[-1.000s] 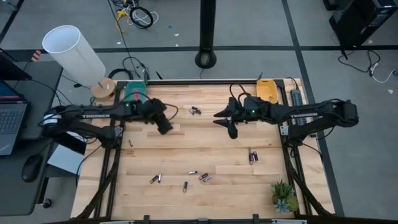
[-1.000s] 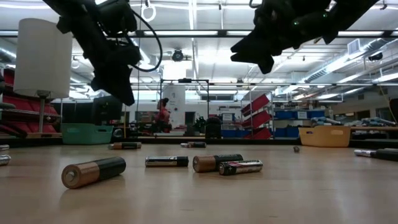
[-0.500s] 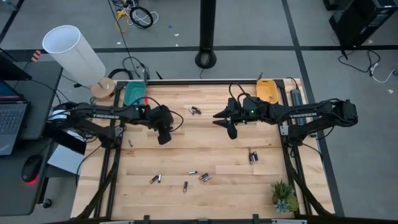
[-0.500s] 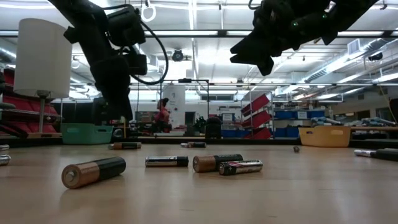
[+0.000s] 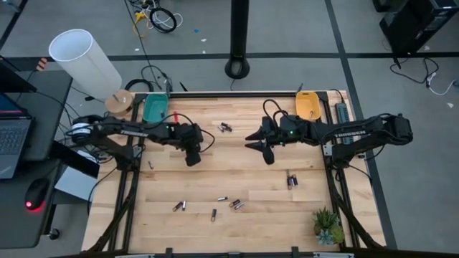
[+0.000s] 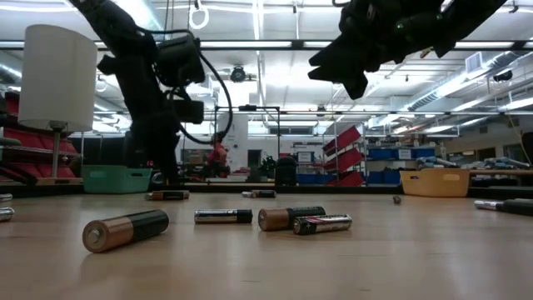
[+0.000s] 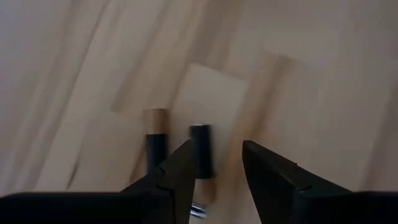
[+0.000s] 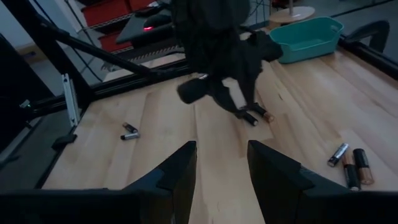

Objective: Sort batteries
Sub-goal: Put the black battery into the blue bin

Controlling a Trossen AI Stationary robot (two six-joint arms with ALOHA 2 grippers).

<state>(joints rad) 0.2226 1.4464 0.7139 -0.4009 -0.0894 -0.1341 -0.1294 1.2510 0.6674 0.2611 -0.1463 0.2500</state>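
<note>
Small batteries lie scattered on the wooden table. A black battery (image 7: 200, 149) and a copper-tipped one (image 7: 155, 140) lie side by side under my left gripper (image 7: 217, 180), also seen from the right wrist as the pair (image 8: 255, 116). My left gripper (image 5: 192, 155) is open, low over the table and pointing steeply down. The black battery lies between its fingers, close to one finger (image 7: 180, 171). My right gripper (image 5: 267, 150) hangs open high above the table's middle. More batteries lie at the far middle (image 5: 225, 127), the right (image 5: 291, 179) and the near edge (image 5: 235, 204). My left gripper comes from above with a finger (image 7: 183, 165) right beside the black battery's side (image 7: 202, 163). I cannot tell whether it touches. The battery lies flat on the table.
A teal tray (image 5: 155, 109) stands at the far left corner and an orange tray (image 5: 308, 104) at the far right. A small plant (image 5: 326, 226) sits at the near right corner. A white lamp (image 5: 86, 61) stands off the far left.
My left gripper has come down toward the table and a little toward its near edge, rolling its wrist as it sank. It now stands just over the pair of batteries.
</note>
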